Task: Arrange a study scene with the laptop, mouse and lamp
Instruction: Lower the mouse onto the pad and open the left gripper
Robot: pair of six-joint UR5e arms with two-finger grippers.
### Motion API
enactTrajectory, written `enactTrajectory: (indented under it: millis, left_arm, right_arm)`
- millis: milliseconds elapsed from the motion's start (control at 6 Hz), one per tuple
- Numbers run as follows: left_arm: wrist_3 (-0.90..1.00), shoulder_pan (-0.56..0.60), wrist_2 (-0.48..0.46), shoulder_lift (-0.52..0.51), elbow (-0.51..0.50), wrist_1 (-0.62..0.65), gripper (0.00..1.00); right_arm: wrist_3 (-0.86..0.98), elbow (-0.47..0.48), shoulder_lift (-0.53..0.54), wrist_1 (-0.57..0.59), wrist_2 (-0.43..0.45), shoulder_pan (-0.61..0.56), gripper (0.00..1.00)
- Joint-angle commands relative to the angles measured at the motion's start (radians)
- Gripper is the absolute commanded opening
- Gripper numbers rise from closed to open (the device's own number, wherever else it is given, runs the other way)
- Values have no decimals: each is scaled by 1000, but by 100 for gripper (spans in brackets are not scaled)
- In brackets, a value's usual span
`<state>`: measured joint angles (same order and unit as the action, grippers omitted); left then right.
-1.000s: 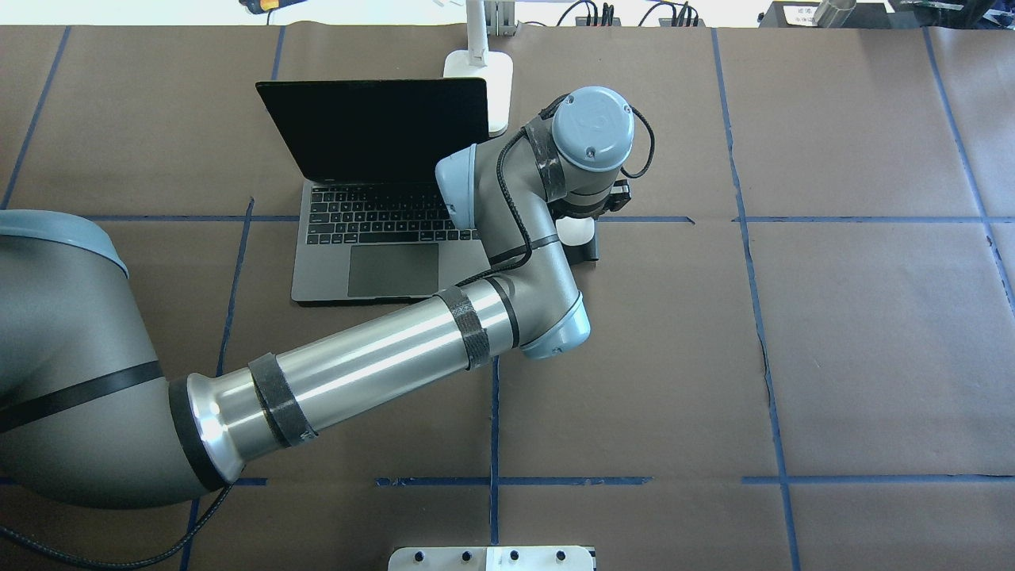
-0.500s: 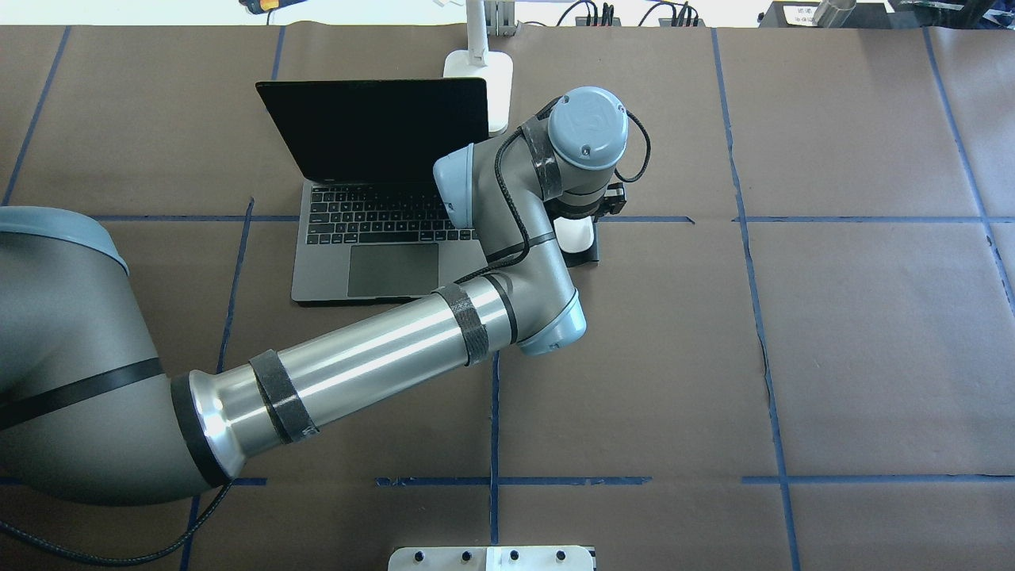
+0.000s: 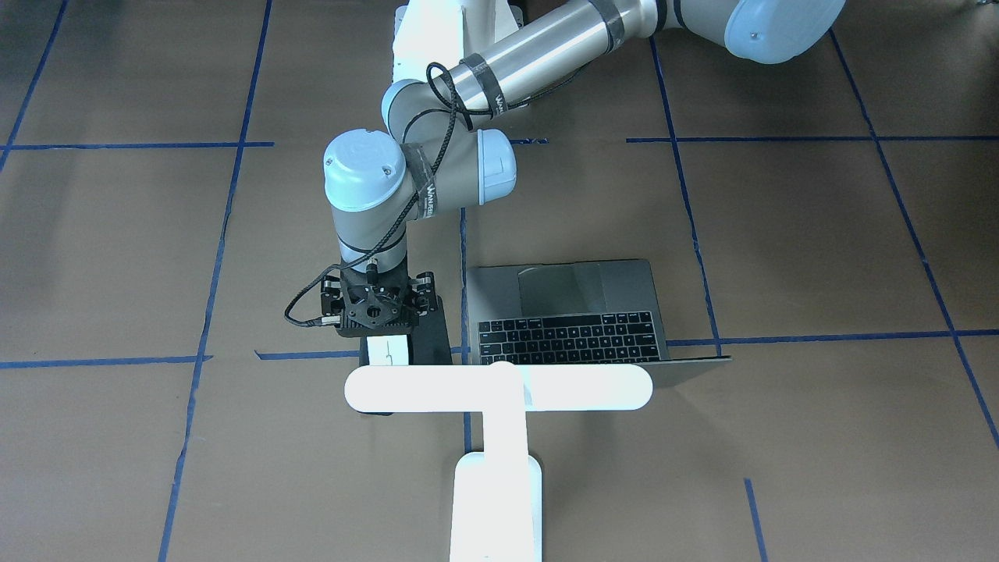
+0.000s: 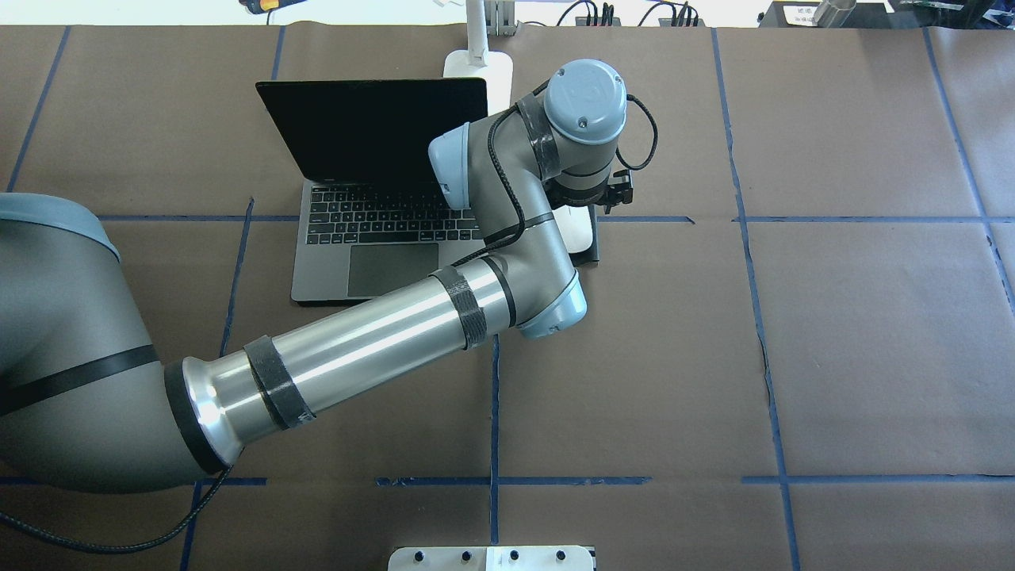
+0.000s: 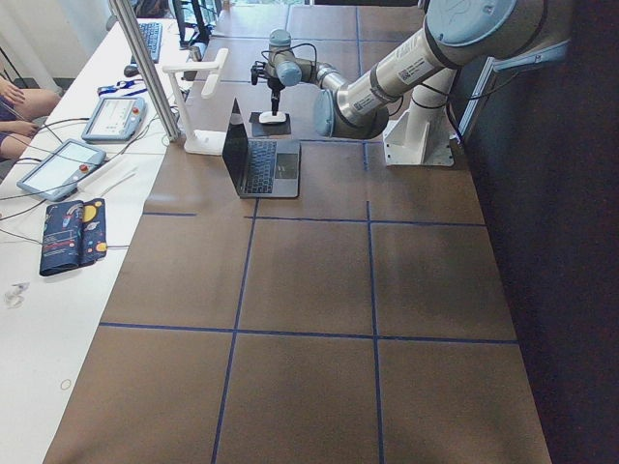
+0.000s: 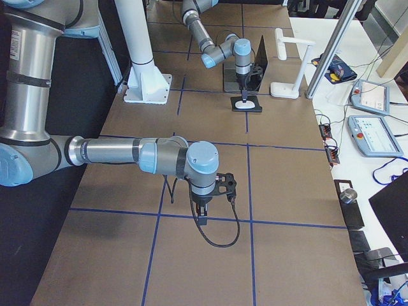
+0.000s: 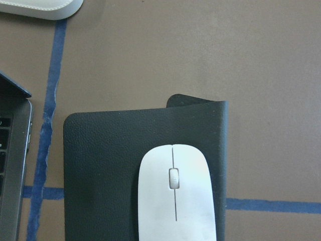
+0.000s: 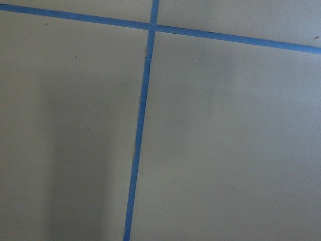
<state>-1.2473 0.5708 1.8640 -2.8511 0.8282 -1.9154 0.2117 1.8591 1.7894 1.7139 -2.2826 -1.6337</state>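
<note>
The open laptop (image 4: 373, 238) stands on the brown table, screen toward the far edge. The white lamp (image 3: 499, 388) stands behind it, its bar head over the laptop's back edge. The white mouse (image 7: 176, 196) lies on a black pad (image 7: 100, 170) just right of the laptop, also seen from overhead (image 4: 577, 230). My left gripper (image 3: 376, 316) hangs straight above the mouse, clear of it, its knuckles spread open and empty. My right gripper (image 6: 202, 220) points down over bare table far from these things; it is empty, but I cannot tell whether it is open or closed.
A white bolted pedestal block (image 4: 492, 558) sits at the table's near edge. Blue tape lines (image 8: 143, 115) cross the table. Teach pendants (image 6: 373, 134) and cables lie on the white bench beyond the far edge. The pad's far right corner curls up.
My left wrist has risen slightly. The mouse has stayed in place on the pad.
</note>
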Motion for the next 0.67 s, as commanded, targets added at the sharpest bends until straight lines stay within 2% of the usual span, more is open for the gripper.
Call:
enactTrajectory:
  millis: [0, 333, 500]
  left_arm:
    - [29, 8, 73, 106, 183, 51, 100]
    - [165, 11, 87, 357, 656, 319, 100]
    - [275, 44, 89, 495, 848, 388, 100]
  right_arm:
    - [0, 0, 1, 0, 0, 0, 100]
    - [2, -1, 1, 0, 3, -1, 100]
    - [2, -1, 1, 0, 3, -2, 100]
